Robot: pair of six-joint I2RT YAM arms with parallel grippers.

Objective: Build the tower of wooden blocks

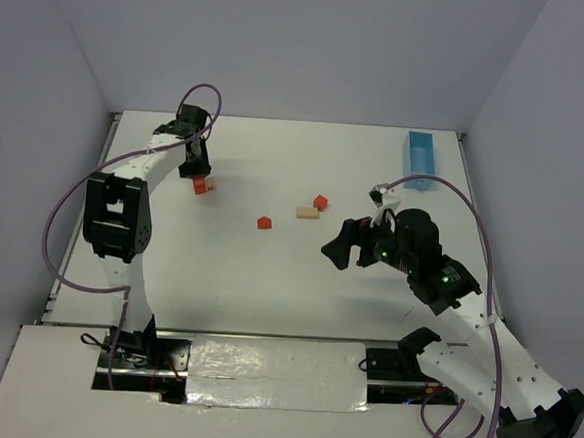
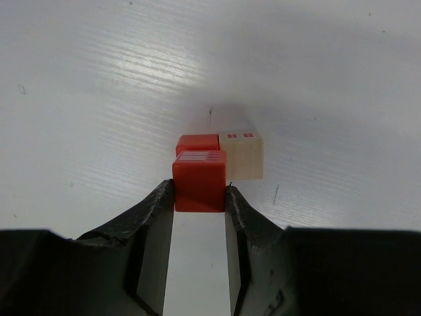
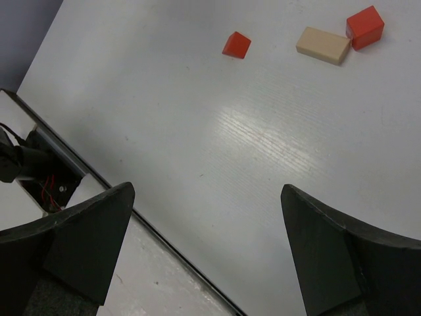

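In the left wrist view my left gripper [image 2: 199, 192] is shut on a red-orange cube [image 2: 199, 181], its black fingertips pressing both sides. Right behind it sit another red block [image 2: 197, 142] and a pale tan cube [image 2: 241, 155], side by side and touching. From above, the left gripper [image 1: 197, 170] hangs over this cluster [image 1: 203, 185] at the back left of the table. My right gripper [image 3: 205, 191] is open and empty, hovering above bare table. Ahead of it lie a small red block [image 3: 236, 45], a tan bar [image 3: 323, 45] and a red cube [image 3: 365, 27].
A light-blue tray [image 1: 421, 160] stands at the back right near the table's edge. The right gripper [image 1: 338, 250] sits mid-table to the right of the loose blocks [image 1: 307, 212]. Purple cables loop over both arms. The table's near edge and a metal strip show under the right gripper.
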